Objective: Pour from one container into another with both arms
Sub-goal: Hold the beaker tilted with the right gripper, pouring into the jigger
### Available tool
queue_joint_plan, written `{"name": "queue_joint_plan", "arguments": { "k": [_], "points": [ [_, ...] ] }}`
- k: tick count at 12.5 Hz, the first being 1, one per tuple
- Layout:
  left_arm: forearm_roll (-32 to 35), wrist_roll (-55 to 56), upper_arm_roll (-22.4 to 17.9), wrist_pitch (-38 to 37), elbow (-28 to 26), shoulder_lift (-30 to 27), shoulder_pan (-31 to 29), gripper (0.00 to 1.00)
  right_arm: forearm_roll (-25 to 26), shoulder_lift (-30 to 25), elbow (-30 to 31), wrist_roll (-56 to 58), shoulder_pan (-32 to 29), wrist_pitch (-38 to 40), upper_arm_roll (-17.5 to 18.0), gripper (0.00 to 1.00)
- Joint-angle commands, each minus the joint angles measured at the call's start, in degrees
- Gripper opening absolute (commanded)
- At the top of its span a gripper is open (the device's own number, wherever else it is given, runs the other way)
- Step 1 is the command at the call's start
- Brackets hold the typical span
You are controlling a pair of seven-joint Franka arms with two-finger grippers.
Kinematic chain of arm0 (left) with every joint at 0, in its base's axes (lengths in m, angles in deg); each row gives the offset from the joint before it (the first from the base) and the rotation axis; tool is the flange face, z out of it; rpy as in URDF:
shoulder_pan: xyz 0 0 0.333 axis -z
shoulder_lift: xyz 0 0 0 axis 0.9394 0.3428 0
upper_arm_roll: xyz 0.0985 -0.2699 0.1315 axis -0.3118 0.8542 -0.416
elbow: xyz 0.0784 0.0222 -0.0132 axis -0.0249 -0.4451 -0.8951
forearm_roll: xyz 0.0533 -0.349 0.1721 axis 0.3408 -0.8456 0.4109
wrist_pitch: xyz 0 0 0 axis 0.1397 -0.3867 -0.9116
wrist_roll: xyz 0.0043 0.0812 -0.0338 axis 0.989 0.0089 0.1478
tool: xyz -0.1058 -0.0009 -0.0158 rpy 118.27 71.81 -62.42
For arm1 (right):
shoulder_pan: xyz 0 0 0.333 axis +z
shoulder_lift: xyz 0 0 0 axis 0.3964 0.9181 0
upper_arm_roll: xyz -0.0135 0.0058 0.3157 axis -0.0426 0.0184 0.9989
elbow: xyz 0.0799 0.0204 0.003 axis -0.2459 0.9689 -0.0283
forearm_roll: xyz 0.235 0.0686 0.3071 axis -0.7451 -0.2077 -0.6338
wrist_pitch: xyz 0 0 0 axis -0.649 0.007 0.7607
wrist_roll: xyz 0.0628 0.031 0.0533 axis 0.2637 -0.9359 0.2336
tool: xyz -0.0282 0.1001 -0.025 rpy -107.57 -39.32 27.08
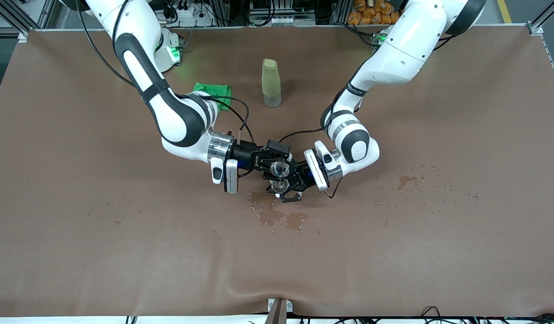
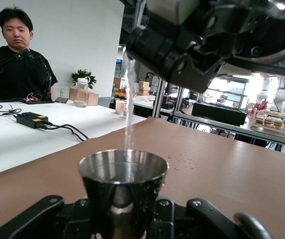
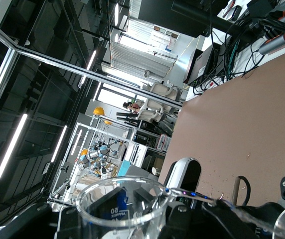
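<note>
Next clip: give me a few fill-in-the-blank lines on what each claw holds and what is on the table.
The left claw is shut on a ____ cup, held upright.
The right claw is shut on a clear cup, tipped over the other cup so that ____ streams down into it.
Beside the right arm lies a crumpled ____ cloth.
The brown table cover shows ____ patches beneath the claws.

Missing words: metal; water; green; wet

No readable text is showing anywhere except a number on a blue label in the right wrist view. Small lettering is sitting on the band [image 1: 355,91] of the left arm in the upper right of the front view, too small to make out.
</note>
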Motion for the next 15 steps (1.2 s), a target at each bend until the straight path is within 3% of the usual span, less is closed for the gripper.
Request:
{"name": "queue_joint_plan", "arguments": {
  "k": [1, 15],
  "points": [
    [-2.31, -1.3, -0.53, 0.77, 1.45, 0.77, 0.88, 0.0, -1.64, 0.56, -1.49, -1.75, 0.86, -0.69, -0.38, 0.0],
    [-2.4, -1.3, -0.45, 0.94, 1.45, 0.77, 0.88, 0.0, -1.99, 0.92, -2.54, -4.75, 0.16, -0.69, -0.47, 0.0]
  ]
}}
